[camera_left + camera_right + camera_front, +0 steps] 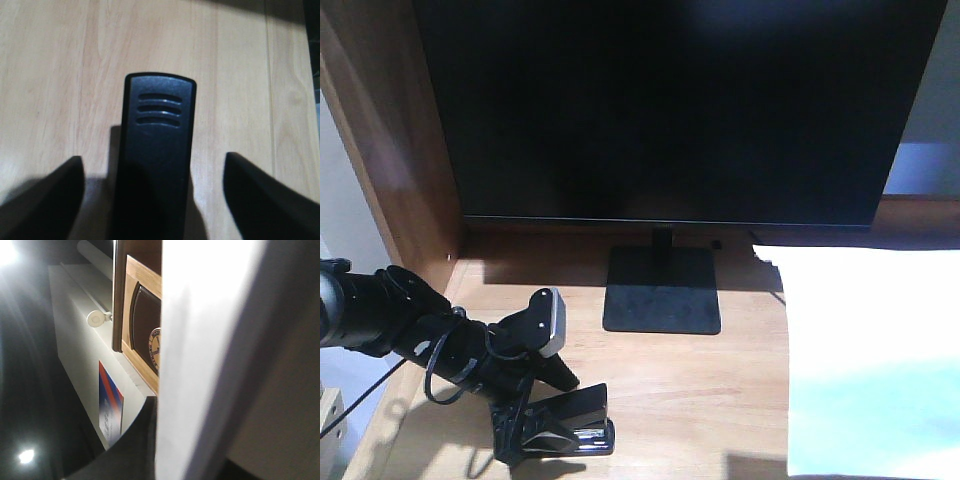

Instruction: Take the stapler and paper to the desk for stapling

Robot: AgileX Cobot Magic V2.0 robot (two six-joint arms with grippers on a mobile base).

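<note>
Light-brown planks make up the bench, lit warm at the front and shaded at the back, where a wide dark monitor stands on a flat black foot. A raised wooden side panel closes off the bench on the left.

The stapler lies on the bench near the front left corner, in front of and to the left of the monitor's foot. The left arm reaches in low from the left edge, and its wrist camera sits just above the stapler. In the left wrist view the stapler's black ribbed end points away along the grain. The left fingers stand spread wide, one on each side of the stapler, with bare wood showing between each finger and the stapler's body, so nothing is clamped.

The paper fills the right side of the front view, bright white, reaching from just right of the monitor's foot to the picture's edge; a shadow falls on the wood beside its lower left edge. In the right wrist view the paper stands edge-on close to the lens, with one of the right fingers pressed against its left face, pinching it; the other finger is mostly hidden behind the sheet. Behind it are a wooden-framed dark plaque and a red-and-blue card.
</note>
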